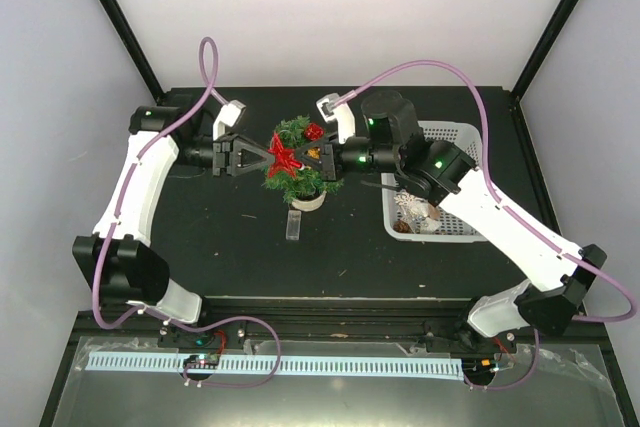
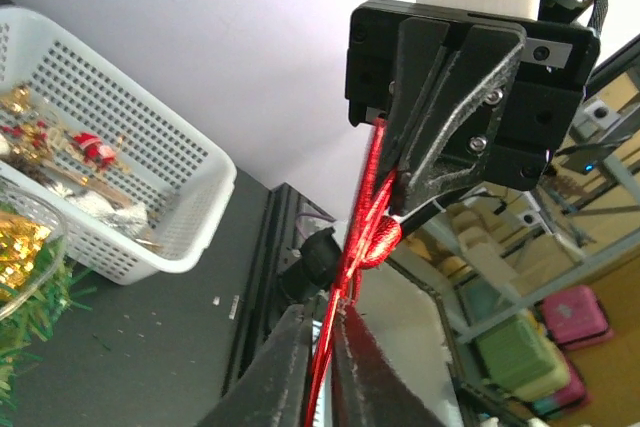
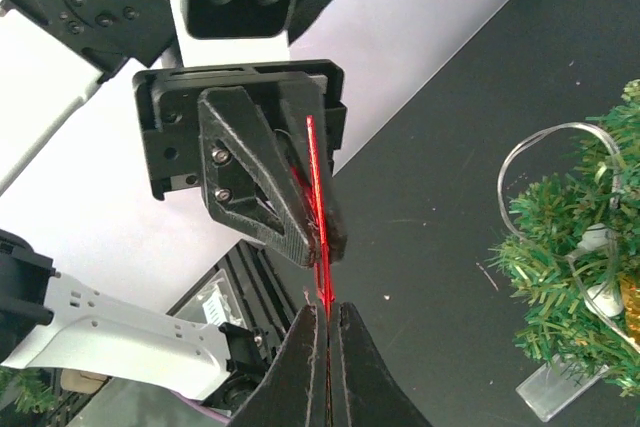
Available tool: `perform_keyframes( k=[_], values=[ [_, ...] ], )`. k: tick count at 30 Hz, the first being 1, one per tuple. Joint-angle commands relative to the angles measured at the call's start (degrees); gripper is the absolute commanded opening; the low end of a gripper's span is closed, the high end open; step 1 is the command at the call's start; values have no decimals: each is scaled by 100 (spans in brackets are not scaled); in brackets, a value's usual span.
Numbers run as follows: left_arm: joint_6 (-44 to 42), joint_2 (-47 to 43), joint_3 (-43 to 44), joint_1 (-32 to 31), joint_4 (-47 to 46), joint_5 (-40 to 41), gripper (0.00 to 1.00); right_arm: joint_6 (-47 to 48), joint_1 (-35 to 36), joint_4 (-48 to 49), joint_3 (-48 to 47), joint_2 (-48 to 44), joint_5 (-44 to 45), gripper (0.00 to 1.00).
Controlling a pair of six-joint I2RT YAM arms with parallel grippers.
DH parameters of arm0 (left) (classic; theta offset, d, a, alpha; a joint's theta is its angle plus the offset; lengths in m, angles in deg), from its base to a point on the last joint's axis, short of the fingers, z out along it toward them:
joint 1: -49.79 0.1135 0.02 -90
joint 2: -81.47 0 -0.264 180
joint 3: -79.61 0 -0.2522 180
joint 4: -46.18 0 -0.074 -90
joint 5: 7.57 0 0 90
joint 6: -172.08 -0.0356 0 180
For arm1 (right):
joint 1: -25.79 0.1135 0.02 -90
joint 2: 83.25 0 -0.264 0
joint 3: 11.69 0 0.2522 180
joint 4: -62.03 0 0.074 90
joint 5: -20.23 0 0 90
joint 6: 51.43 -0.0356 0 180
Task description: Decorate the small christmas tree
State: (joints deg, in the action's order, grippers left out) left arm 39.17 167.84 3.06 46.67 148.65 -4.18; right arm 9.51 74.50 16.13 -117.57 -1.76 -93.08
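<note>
From above, the small christmas tree (image 1: 297, 172) stands near the middle of the black table (image 1: 200, 247), between the two arms and just left of the white basket (image 1: 455, 137). It is a bushy clump of dark green needles with a red ornament (image 1: 314, 132) near its crown, and its round beige base (image 1: 309, 201) shows at the near side. The tree is upright, its long axis vertical and its tip toward the camera. The left gripper (image 1: 268, 157) and the right gripper (image 1: 312, 157) meet over the foliage from either side, with a red star (image 1: 283, 155) between them. In the left wrist view, the left gripper (image 2: 322, 332) has its fingers drawn almost together on the star (image 2: 368, 197). The star is seen edge-on as a thin glittery strip running up into the right gripper's closed fingers opposite. Part of the tree (image 2: 30, 312), with green needles and a gold ornament, shows at lower left, below the basket (image 2: 170, 207). In the right wrist view, the right gripper (image 3: 326, 317) is pinched tight on the star's edge (image 3: 315, 197), and the tree (image 3: 570, 267) fills the right edge, bushy and green.
</note>
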Motion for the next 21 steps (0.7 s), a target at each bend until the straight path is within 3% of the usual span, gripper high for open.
perform_keyframes(
  k=[1,11,14,21],
  values=[
    [-10,-44,550,33,29,146,3,-9,-20,122,42,76,-68,1],
    [276,435,2773,48,21,2199,1,94,-32,-90,128,118,144,2],
    [339,632,3289,48,20,2646,2,120,-36,-191,100,166,287,10],
    [314,1012,4056,17,18,3481,1,95,-90,-457,92,198,918,42]
  ],
)
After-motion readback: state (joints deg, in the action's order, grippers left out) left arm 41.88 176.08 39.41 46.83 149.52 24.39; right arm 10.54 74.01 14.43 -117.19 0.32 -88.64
